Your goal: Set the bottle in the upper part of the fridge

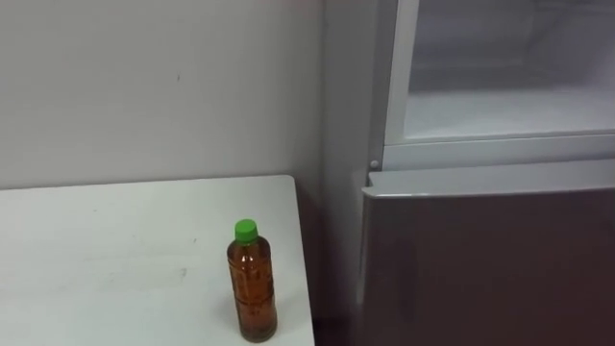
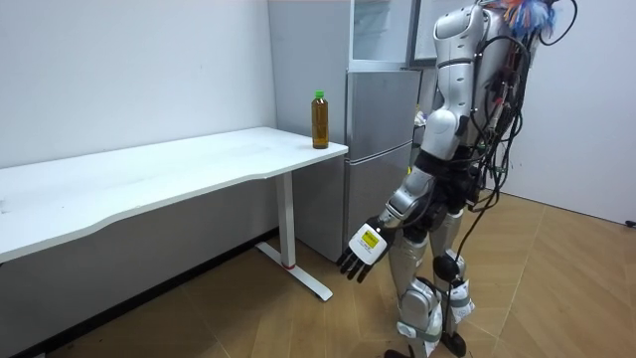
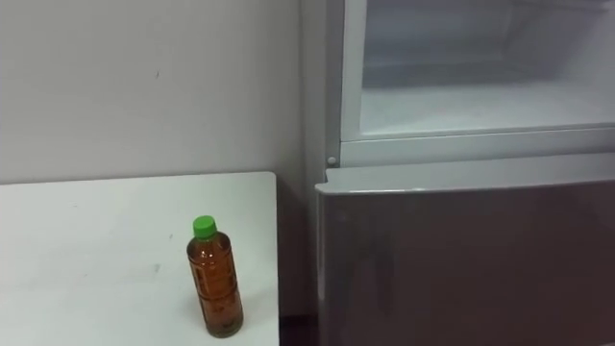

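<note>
Bottle, amber, green cap: stood upright at approx 7 o'clock in the eye views, close to the table's right edge, untouched, w/ the upper fridge compartment open at 2 o'clock. Left hand: hung low by the thigh in the room view, fingers relaxed & fairly straight, holding nothing. Risks, est.: tall narrow item so near the edge could tip or drop off if nudged on approach, and a loose hold could let it slip on the lift or clip the compartment's lower sill going in.
</note>
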You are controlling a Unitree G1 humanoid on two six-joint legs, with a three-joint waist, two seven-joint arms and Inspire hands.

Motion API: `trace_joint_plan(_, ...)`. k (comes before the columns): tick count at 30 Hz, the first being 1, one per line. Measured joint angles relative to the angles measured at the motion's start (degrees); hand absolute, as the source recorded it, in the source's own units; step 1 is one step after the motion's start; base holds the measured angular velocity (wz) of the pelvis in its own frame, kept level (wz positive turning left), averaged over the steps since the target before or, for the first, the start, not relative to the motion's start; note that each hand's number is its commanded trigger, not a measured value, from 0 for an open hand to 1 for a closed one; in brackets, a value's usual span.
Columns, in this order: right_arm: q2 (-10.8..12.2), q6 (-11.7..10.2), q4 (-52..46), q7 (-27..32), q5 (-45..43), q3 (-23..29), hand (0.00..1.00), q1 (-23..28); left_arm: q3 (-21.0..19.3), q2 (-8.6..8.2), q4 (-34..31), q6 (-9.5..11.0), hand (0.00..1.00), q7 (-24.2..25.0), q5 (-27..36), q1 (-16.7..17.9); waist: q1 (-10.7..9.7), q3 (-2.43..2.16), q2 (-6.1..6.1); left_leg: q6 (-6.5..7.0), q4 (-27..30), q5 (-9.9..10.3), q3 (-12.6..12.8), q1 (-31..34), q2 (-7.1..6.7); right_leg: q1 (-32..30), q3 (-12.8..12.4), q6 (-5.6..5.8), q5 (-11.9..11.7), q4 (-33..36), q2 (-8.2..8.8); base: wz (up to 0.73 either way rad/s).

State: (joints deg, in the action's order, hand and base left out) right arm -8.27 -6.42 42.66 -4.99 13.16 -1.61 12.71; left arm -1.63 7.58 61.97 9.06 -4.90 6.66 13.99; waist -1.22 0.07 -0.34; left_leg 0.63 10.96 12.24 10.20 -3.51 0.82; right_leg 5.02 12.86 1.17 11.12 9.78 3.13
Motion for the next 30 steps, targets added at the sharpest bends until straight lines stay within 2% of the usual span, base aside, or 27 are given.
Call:
trace_joint_plan(4, 0.0, -0.11, -11.88, 0.23, 0.03, -0.02, 0.0, 0.27, -0.02, -0.01, -0.93, -0.02, 0.0, 0.02, 0.02, 0.56, 0.11, -0.03, -0.17, 0.0, -0.02, 0.0, 0.03, -0.09, 0.0, 0.02, -0.06, 0.0, -0.02, 0.08, -0.03, 0.0)
trace_joint_plan(13, -0.45, 0.25, -23.24, 0.04, 0.05, -0.97, 0.0, 1.11, -0.24, 0.08, -2.59, -0.36, 0.0, 0.78, -0.07, 1.42, 0.21, -0.14, -0.6, -0.01, -0.24, 0.0, 0.09, 0.23, -0.03, -0.13, -0.01, 0.03, 0.0, -0.03, -0.02, 0.0)
trace_joint_plan(23, -0.45, 0.18, -28.12, -0.99, 0.04, -1.83, 0.0, 1.07, -0.37, 0.19, -2.58, -0.35, 0.0, 0.45, -0.13, 1.03, 1.86, -0.46, -1.09, 0.0, -0.2, 0.0, 0.08, 0.32, -0.04, -0.17, -0.04, 0.02, 0.0, 0.21, 0.0, 0.0)
trace_joint_plan(30, -0.58, 0.16, -36.08, -0.94, 0.32, -2.8, 0.0, -1.46, -0.22, 1.12, -2.59, -0.35, 0.0, 1.21, -1.9, 0.74, 2.54, -0.12, -1.42, 0.05, 0.4, -0.03, -0.09, 1.07, -0.03, -0.71, 0.07, 0.02, 0.07, 1.19, 0.16, 0.0)
